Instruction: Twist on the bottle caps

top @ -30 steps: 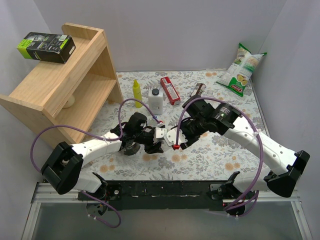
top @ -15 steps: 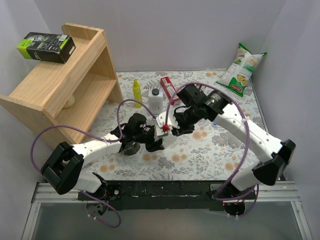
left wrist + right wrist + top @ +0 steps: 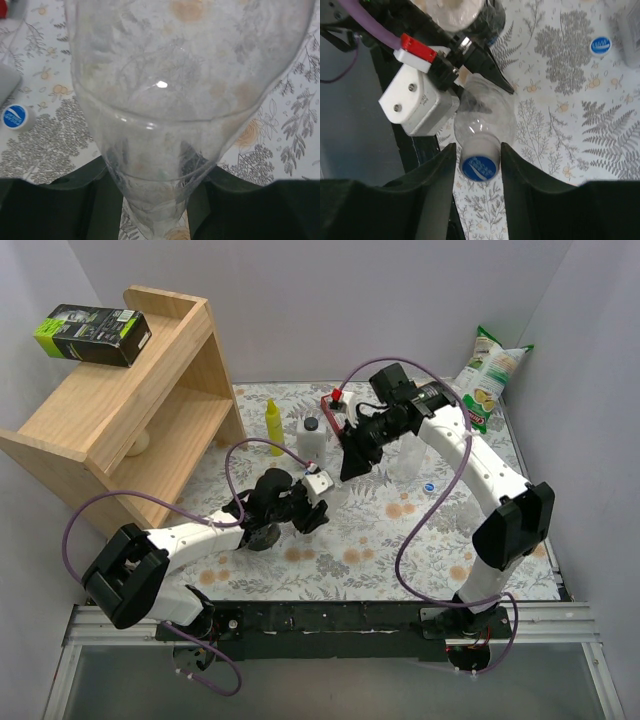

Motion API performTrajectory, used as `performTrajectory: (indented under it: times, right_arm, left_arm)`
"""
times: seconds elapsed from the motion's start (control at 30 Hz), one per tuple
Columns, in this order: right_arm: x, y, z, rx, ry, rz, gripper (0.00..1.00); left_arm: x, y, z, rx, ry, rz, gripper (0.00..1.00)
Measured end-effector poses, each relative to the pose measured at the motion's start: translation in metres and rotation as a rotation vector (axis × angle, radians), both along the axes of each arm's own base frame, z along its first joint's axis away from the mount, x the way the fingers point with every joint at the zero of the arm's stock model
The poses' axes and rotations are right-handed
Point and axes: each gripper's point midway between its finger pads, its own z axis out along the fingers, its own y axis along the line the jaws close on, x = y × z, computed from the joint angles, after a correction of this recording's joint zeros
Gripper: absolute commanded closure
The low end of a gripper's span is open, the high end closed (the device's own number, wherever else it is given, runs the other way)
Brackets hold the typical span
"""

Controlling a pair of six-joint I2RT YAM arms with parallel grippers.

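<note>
My left gripper (image 3: 312,508) is shut on the lower body of a clear bottle (image 3: 165,100), with its dark fingers (image 3: 60,200) on both sides. In the right wrist view the same bottle (image 3: 485,112) points its neck at the camera and has a blue cap (image 3: 479,166) on it. My right gripper (image 3: 478,155) comes down from above, closed to the cap's width with its jaws close on either side. In the top view the right gripper (image 3: 343,472) hangs just behind and to the right of the left one. A loose blue cap (image 3: 428,484) lies on the cloth and also shows in the left wrist view (image 3: 15,116).
A white black-capped bottle (image 3: 312,438), a yellow bottle (image 3: 273,426) and a red box (image 3: 333,412) stand at the back. A wooden shelf (image 3: 130,410) fills the left. A snack bag (image 3: 485,375) lies at the back right. Another clear bottle (image 3: 406,458) stands right of the right gripper.
The right arm has swung toward the back. Its gripper went from the right side of the left gripper to the bottle's cap. The left arm has barely moved.
</note>
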Motion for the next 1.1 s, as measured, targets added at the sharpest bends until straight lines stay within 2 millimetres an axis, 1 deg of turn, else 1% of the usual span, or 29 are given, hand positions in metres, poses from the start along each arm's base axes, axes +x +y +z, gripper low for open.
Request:
performTrajectory:
  times: [0.03, 0.1, 0.17, 0.2, 0.27, 0.37, 0.4, 0.47, 0.53, 0.7, 0.77, 0.87, 0.9, 0.97, 1.0, 1.07, 1.1]
  right_arm:
    - [0.003, 0.004, 0.006, 0.021, 0.017, 0.006, 0.43]
    - [0.011, 0.010, 0.027, 0.086, -0.006, 0.027, 0.41]
    - [0.013, 0.012, 0.053, 0.161, -0.091, 0.077, 0.38]
    - [0.010, 0.011, 0.065, 0.195, -0.140, 0.102, 0.37]
    - [-0.005, 0.005, 0.084, 0.254, -0.224, 0.144, 0.34]
    - [-0.037, -0.008, 0.098, 0.321, -0.302, 0.200, 0.32]
    - [-0.046, -0.011, 0.100, 0.344, -0.322, 0.221, 0.31]
    - [-0.059, -0.013, 0.102, 0.376, -0.342, 0.261, 0.30]
    - [-0.062, -0.010, 0.096, 0.391, -0.343, 0.292, 0.30]
    - [-0.054, -0.003, 0.065, 0.374, -0.296, 0.300, 0.33]
    - [-0.051, -0.002, 0.057, 0.368, -0.292, 0.294, 0.34]
    - [-0.045, 0.002, 0.053, 0.372, -0.306, 0.284, 0.41]
    - [-0.044, 0.003, 0.053, 0.376, -0.311, 0.281, 0.47]
    - [-0.042, 0.004, 0.054, 0.382, -0.315, 0.278, 0.54]
    - [-0.041, 0.005, 0.055, 0.386, -0.316, 0.275, 0.60]
    - [-0.042, 0.006, 0.057, 0.394, -0.310, 0.275, 0.64]
    - [-0.042, 0.006, 0.057, 0.396, -0.307, 0.274, 0.68]
  left_arm:
    - [0.003, -0.001, 0.002, -0.011, -0.008, 0.010, 1.00]
    - [0.006, -0.001, 0.007, -0.030, -0.021, 0.019, 1.00]
    - [0.003, 0.000, 0.009, -0.044, -0.020, 0.007, 1.00]
    - [-0.001, 0.000, 0.009, -0.052, -0.012, -0.010, 1.00]
    - [-0.012, -0.001, 0.011, -0.076, -0.003, -0.054, 1.00]
    - [-0.029, -0.001, 0.018, -0.126, 0.007, -0.111, 1.00]
    - [-0.032, -0.002, 0.020, -0.137, 0.011, -0.121, 1.00]
    - [-0.036, -0.006, 0.026, -0.167, 0.019, -0.142, 1.00]
    - [-0.040, -0.009, 0.030, -0.188, 0.028, -0.164, 1.00]
    - [-0.047, -0.014, 0.035, -0.217, 0.038, -0.212, 1.00]
    - [-0.049, -0.015, 0.036, -0.223, 0.038, -0.227, 1.00]
    - [-0.050, -0.016, 0.036, -0.225, 0.043, -0.238, 1.00]
    - [-0.050, -0.016, 0.036, -0.226, 0.044, -0.239, 1.00]
    - [-0.050, -0.017, 0.037, -0.227, 0.043, -0.240, 1.00]
    - [-0.050, -0.017, 0.037, -0.227, 0.042, -0.241, 1.00]
    - [-0.050, -0.017, 0.037, -0.228, 0.044, -0.237, 1.00]
    - [-0.049, -0.016, 0.037, -0.228, 0.046, -0.234, 1.00]
